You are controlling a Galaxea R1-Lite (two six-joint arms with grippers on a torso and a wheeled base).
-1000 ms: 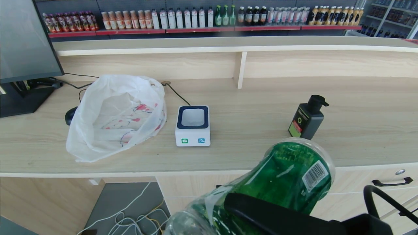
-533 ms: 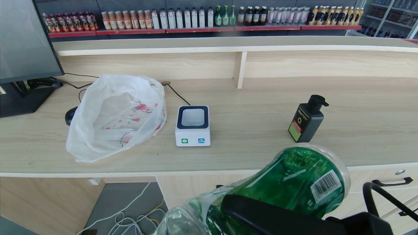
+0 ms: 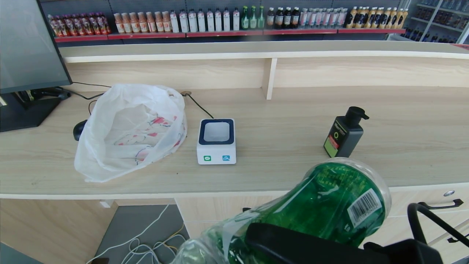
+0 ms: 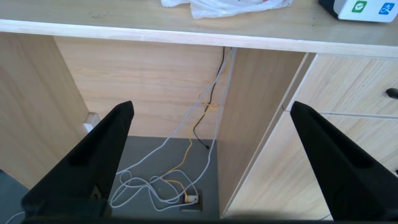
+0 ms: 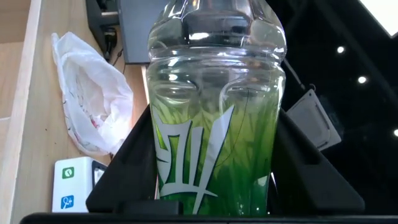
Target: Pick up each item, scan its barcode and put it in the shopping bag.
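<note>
A clear bottle of green liquid (image 3: 322,205) lies tilted in front of the counter's front edge, its base with a barcode label toward the counter. My right gripper (image 3: 293,242) is shut on the green bottle (image 5: 214,124), a black finger (image 5: 124,168) on each side. On the counter stand a white barcode scanner (image 3: 216,140), an open white shopping bag (image 3: 128,128) to its left, and a black pump bottle (image 3: 344,132) to its right. My left gripper (image 4: 211,168) is open in front of the counter, a little above the height of its top, over the floor cables, nothing between its fingers (image 4: 93,162).
A monitor on a stand (image 3: 25,62) sits at the counter's far left, a black mouse (image 3: 78,129) beside the bag. A scanner cable (image 3: 196,102) runs back across the counter. A raised ledge with a divider (image 3: 269,77) backs the counter. Drawers (image 3: 439,203) lie below right.
The green bottle in my right gripper shifted slightly down and rightward. The left arm and the counter items have not moved.
</note>
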